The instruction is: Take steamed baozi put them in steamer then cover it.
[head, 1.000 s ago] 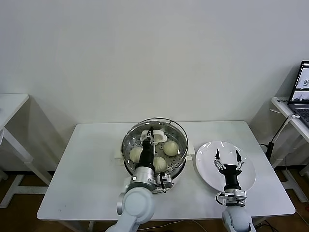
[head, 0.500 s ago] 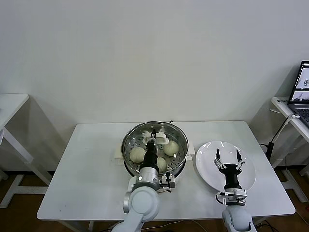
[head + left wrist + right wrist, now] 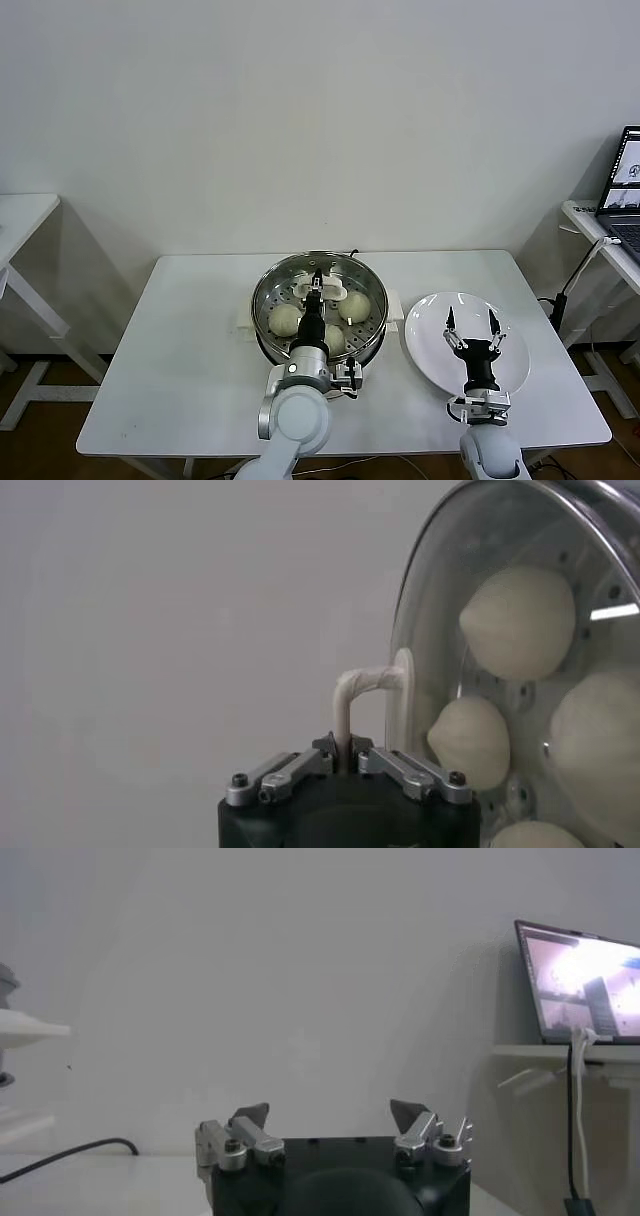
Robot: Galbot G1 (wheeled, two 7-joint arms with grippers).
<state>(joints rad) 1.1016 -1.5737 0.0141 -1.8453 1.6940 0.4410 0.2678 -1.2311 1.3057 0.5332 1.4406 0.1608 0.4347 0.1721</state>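
The steamer point(image 3: 266, 299) stands mid-table with several cream-white baozi point(image 3: 285, 318) on its perforated floor. A round glass lid point(image 3: 362, 279) lies level over its mouth. My left gripper point(image 3: 318, 287) is above the pot's middle, shut on the lid's white handle point(image 3: 333, 291). The left wrist view shows the fingers pinching the thin handle point(image 3: 350, 692), with the baozi point(image 3: 517, 623) visible through the lid point(image 3: 435, 590). My right gripper point(image 3: 471, 323) hangs open and empty over the white plate point(image 3: 428, 352); its jaws point(image 3: 330, 1114) stand wide apart.
The white plate to the right of the steamer holds nothing. A black cable point(image 3: 352, 252) runs behind the pot. A side table with a laptop point(image 3: 622, 185) stands at the far right, and another table edge point(image 3: 20, 215) at the far left.
The lid went from tilted up at the back to level over the steamer, and my left gripper shifted slightly right with it. The right arm stayed still.
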